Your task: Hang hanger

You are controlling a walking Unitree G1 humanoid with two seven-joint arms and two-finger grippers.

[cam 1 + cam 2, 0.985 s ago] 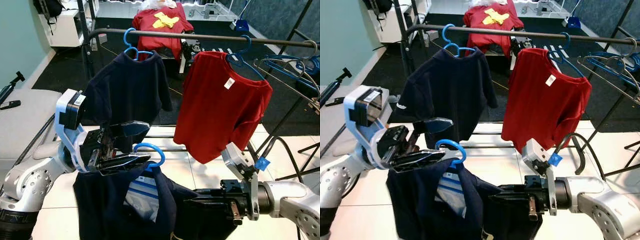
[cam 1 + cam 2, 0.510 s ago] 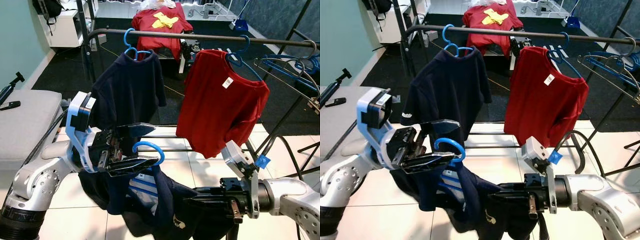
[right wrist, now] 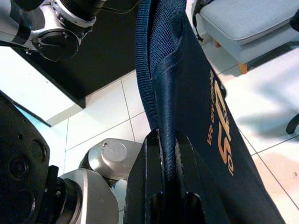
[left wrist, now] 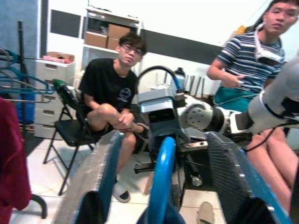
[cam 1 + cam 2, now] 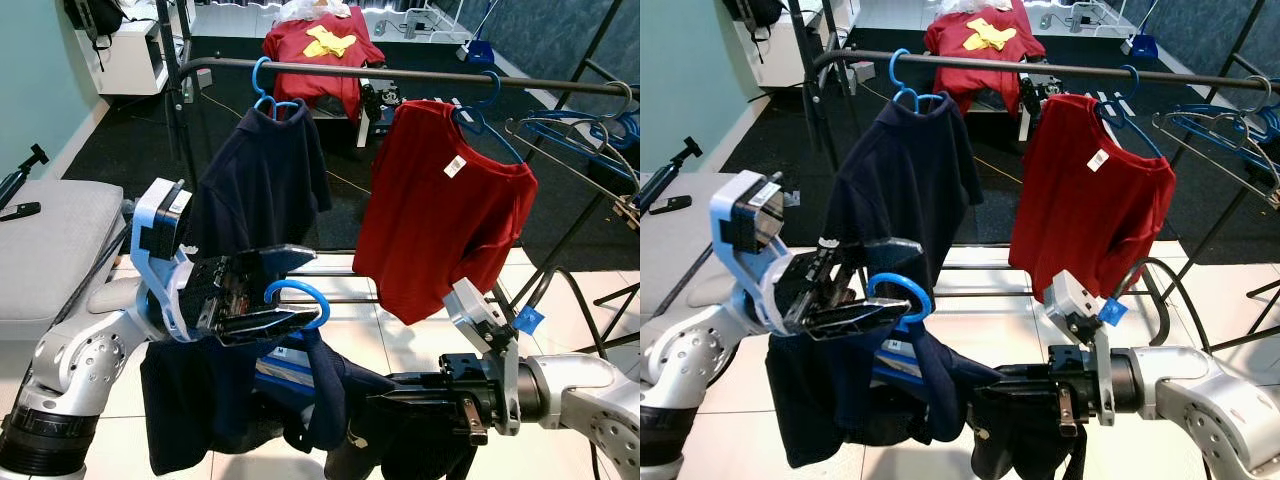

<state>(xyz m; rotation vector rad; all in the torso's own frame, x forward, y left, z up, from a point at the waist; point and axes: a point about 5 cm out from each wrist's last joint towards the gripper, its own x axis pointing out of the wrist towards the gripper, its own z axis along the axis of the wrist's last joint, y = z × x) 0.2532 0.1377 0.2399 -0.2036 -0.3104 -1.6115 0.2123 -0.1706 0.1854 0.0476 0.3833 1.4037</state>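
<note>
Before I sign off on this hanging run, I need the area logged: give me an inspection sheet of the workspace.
Surface: white tiled floor; black mat further back.
Job's things: blue hanger carrying a navy shirt, held below the rail, not yet hooked on.
Clutter: navy T-shirt and red T-shirt hang on the rail; spare hangers at its right end; red garment behind.
Grippers: left gripper open around the blue hanger; right gripper shut on the navy shirt's fabric.
Cables: black cable looping by the right arm.
Surroundings: grey cushioned seat; two seated people in the left wrist view.
</note>
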